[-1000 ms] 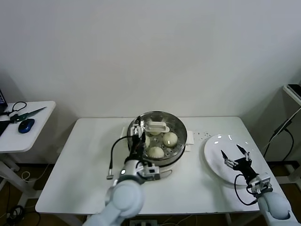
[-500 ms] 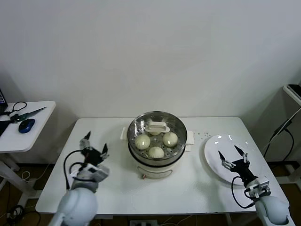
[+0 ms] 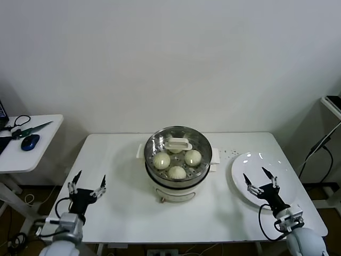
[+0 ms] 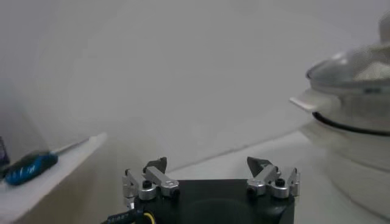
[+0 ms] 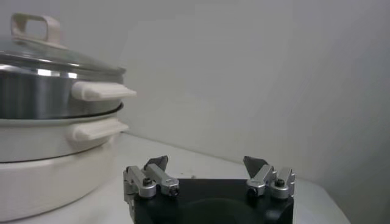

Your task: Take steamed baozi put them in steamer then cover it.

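Observation:
The steamer (image 3: 178,173) stands mid-table, a steel basket on a white pot base. Three cream-white baozi (image 3: 177,172) show through the glass cover (image 3: 178,144), which sits on the basket with its white handle on top; a fourth bun is hidden under the handle. My left gripper (image 3: 87,184) is open and empty over the table's front left corner, far from the steamer. My right gripper (image 3: 260,180) is open and empty over the white plate. The steamer shows in the left wrist view (image 4: 359,122) and, with the cover, in the right wrist view (image 5: 55,122).
A flat white plate (image 3: 250,162) lies at the table's right side. A small side table (image 3: 26,154) at the left holds a blue mouse (image 3: 30,142) and scissors. A small knob sits at the steamer's front.
My left gripper has drawn back from the steamer's front left to the table's front left corner. My right gripper has slid slightly nearer and left over the plate. The cover stays on the steamer.

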Robot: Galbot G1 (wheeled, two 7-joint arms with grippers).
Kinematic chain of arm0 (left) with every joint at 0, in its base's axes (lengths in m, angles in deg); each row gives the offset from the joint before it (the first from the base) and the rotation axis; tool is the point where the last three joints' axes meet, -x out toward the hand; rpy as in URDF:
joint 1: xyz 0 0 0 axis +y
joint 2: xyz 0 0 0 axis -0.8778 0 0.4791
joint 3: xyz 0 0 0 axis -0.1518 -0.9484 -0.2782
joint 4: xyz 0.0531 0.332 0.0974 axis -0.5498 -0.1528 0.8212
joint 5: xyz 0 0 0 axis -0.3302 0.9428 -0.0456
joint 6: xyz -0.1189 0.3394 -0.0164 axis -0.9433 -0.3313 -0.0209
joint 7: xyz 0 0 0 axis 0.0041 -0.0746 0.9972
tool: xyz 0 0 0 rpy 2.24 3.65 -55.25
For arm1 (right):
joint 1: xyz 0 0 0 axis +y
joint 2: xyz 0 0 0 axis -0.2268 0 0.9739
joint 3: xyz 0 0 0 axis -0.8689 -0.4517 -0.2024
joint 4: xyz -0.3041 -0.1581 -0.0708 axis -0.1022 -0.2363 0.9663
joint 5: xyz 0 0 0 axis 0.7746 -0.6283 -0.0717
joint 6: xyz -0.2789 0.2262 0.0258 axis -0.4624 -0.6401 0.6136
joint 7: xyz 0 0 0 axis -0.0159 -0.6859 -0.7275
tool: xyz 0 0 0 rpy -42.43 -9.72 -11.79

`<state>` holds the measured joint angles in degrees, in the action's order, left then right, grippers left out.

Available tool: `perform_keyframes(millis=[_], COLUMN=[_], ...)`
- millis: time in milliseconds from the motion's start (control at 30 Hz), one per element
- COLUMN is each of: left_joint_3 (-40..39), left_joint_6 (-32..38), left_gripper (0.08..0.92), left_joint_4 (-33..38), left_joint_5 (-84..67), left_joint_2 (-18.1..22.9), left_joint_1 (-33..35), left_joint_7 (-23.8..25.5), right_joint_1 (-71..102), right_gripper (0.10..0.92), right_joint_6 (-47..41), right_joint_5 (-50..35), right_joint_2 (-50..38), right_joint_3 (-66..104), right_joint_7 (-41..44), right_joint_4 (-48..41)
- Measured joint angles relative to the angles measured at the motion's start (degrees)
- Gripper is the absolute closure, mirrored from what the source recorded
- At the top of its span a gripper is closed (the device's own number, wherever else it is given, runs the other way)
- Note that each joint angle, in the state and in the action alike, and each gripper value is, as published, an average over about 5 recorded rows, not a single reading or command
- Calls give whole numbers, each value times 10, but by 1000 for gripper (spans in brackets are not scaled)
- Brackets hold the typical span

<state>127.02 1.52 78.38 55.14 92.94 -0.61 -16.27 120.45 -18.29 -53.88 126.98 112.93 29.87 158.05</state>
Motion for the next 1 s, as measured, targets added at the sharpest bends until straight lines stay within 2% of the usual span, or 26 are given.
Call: perform_keyframes(millis=[367,1000], left_joint_3=[34,48], left_joint_6=[82,117], left_gripper=[177,177], left_joint_4=[-11,7], left_joint_5=[-67,-82], left_joint_2=[43,70], left_joint_1=[36,60], left_joint_7=[7,13], right_joint_1=[17,22], right_gripper=[203,203], right_joint_6=[0,3], right_joint_5=[-9,-18], right_joint_2=[9,12], right_joint_3=[6,9], right_joint_7=[0,1], right_joint_4=[16,18])
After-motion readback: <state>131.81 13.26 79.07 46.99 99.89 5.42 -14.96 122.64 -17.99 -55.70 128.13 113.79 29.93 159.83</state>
